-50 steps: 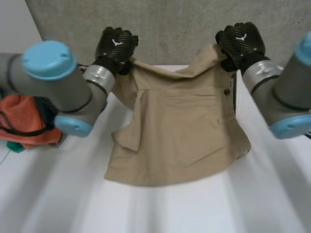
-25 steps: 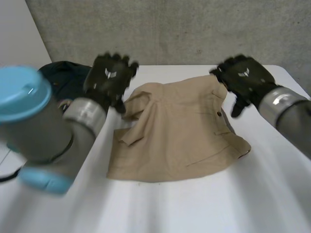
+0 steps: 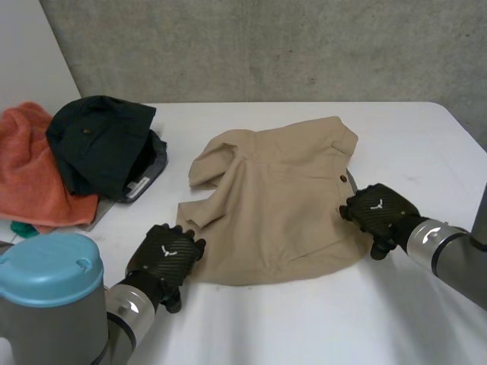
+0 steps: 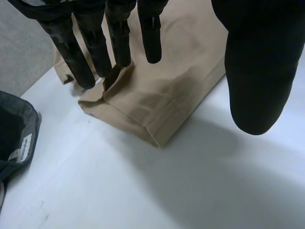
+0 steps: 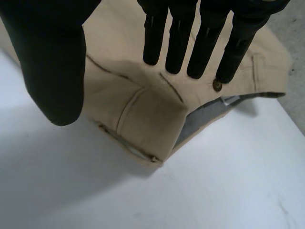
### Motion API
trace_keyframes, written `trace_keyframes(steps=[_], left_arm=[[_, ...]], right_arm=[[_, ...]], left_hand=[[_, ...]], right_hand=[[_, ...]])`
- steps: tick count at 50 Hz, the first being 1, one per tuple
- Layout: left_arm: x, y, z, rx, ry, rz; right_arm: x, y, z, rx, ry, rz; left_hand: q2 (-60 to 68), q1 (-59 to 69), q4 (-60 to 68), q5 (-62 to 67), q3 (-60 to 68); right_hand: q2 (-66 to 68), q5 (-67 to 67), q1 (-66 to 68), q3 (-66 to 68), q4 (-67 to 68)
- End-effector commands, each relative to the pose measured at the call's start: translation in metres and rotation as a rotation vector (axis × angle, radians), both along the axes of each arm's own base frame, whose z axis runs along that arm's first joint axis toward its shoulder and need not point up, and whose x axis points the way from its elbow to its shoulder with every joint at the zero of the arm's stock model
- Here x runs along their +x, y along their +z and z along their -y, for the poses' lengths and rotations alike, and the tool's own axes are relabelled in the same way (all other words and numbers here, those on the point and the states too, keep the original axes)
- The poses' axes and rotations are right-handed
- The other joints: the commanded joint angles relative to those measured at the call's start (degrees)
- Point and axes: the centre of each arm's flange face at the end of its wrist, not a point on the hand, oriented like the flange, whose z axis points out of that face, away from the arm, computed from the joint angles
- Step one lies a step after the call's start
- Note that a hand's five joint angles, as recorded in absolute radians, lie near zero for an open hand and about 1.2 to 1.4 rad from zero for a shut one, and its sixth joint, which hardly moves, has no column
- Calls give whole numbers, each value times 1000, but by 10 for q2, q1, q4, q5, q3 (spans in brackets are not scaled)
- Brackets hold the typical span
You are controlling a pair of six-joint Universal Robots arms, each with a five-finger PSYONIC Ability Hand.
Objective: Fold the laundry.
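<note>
- One pair of tan shorts (image 3: 281, 205), flat on the desk (image 3: 304, 327), waistband rightward, legs leftward.
- Left hand (image 3: 166, 258) at its near-left corner, right hand (image 3: 379, 213) at the waistband: both straight-fingered, empty.
- One dark garment (image 3: 103, 148) and one orange towel (image 3: 30, 175), far left.

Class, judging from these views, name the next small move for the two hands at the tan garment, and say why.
Probably lower both hands and pinch the near corners. The tan garment lies on the table; the left hand is open at its near left corner, the right hand open at its near right corner.
</note>
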Motion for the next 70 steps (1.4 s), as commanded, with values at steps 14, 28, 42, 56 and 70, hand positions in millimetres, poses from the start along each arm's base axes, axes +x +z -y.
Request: trace_keyframes(steps=[14,28,42,56,70], left_arm=[[-12,-18,20,-15,2,-13],[-20,-29,41,-12,14,-7],[-25,3,49,-93,17,-44],[6,142,-3,-231,-3,-141],[-38,79,69,-143,1,-33]], right_arm=[[-1,-10,7,0,-30,0],[-1,-3,9,24,-68,68],[-2,41,-3,-12,-97,94],[-14,175,-56,-178,-93,103],[3,106,-16,-8,-76,-94]], left_hand=[[119,120,119,116,119],[404,406,404,402,405],[583,584,583,581,583],[583,584,583,581,583],[583,584,583,581,583]], right_hand=[[496,497,495,499,498],[496,497,495,499,498],[496,497,495,499,498],[496,497,495,499,498],[496,497,495,499,498]])
